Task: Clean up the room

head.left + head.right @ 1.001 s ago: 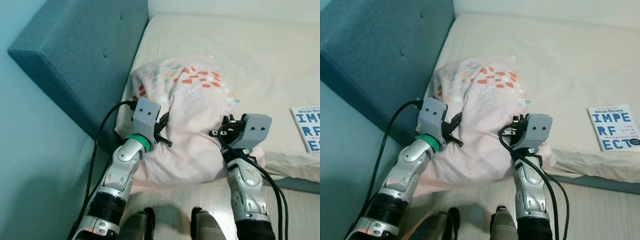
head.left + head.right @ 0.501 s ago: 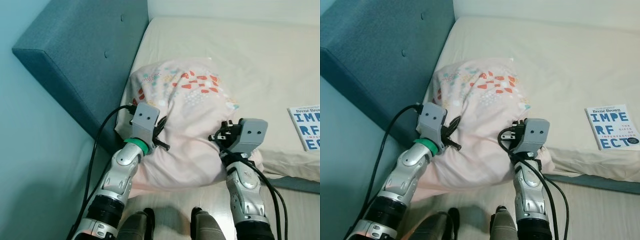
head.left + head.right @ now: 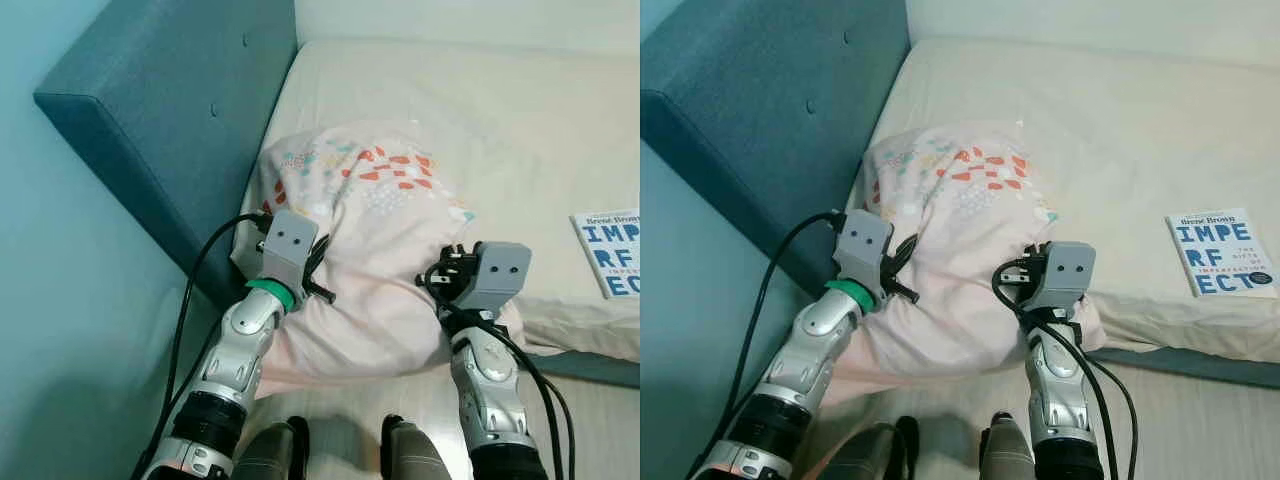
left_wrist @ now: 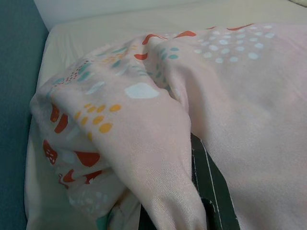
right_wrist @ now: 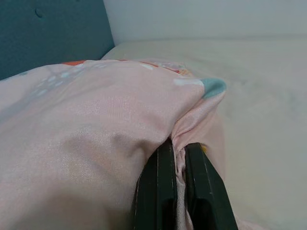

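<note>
Gripping the pillow from both sides, the two arms hold it at the near edge of the bed, by the corner next to the blue headboard. The left gripper has its black fingers buried under a fold of the pink patterned cover, pinching cloth. The right gripper has its fingers nearly together, with only a thin pleat of cover between them, close to the pillow's corner.

My worry is that both holds look to be on loose fabric, not on the stuffing. If the pillow is lifted or pushed quickly, the thin pleat in the right gripper may slide out, and that end would sag toward the floor. The near part of the pillow already overhangs the mattress edge, so a slip there could tip it off.

Farther along the bed lies a book, well apart from the pillow. Its cover reads "Brené Brown" and, in large blue letters, "IMPERFECT", cut across lines; the smaller print is too fine to read.
</note>
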